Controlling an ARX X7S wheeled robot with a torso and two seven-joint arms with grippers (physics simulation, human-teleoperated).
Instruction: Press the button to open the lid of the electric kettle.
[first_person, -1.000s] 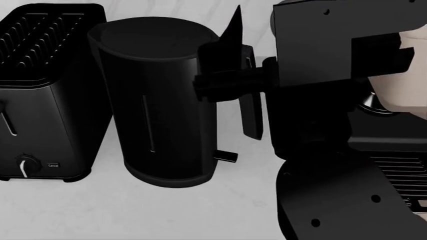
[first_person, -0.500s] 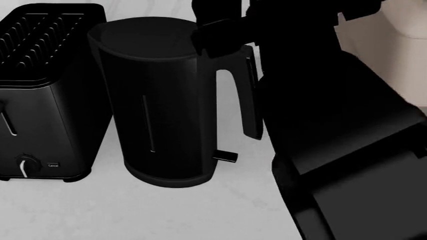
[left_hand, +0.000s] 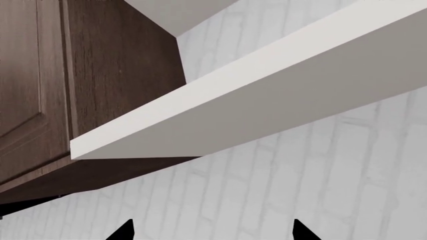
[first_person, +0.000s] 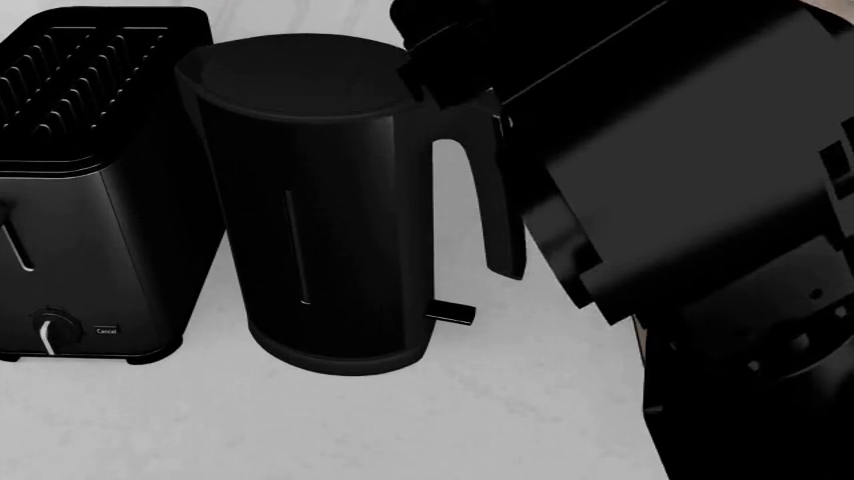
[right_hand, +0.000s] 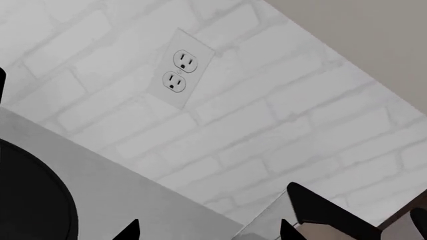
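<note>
The electric kettle (first_person: 320, 220) stands upright on the counter, its curved handle (first_person: 497, 215) towards my right arm. Its lid (first_person: 287, 78) lies flat and shut on the rim. My right arm (first_person: 667, 150) reaches over the top of the handle and hides it, along with any button there. In the right wrist view my right gripper (right_hand: 208, 232) is open and empty, with only the fingertips (right_hand: 130, 230) showing and a black round edge (right_hand: 27, 200) beside them. My left gripper (left_hand: 212, 232) is open and empty, pointing at the brick wall, and is out of the head view.
A black slotted toaster (first_person: 94, 180) stands close to the kettle's left. A wall outlet (right_hand: 180, 72) is on the white brick wall. A white shelf (left_hand: 267, 95) and a brown cabinet (left_hand: 67, 90) hang above. The white marble counter (first_person: 441, 420) lies in front.
My right arm has swung up from beside the handle to over its top, and its bulk has moved right and higher. The kettle has not moved and the lid stays shut.
</note>
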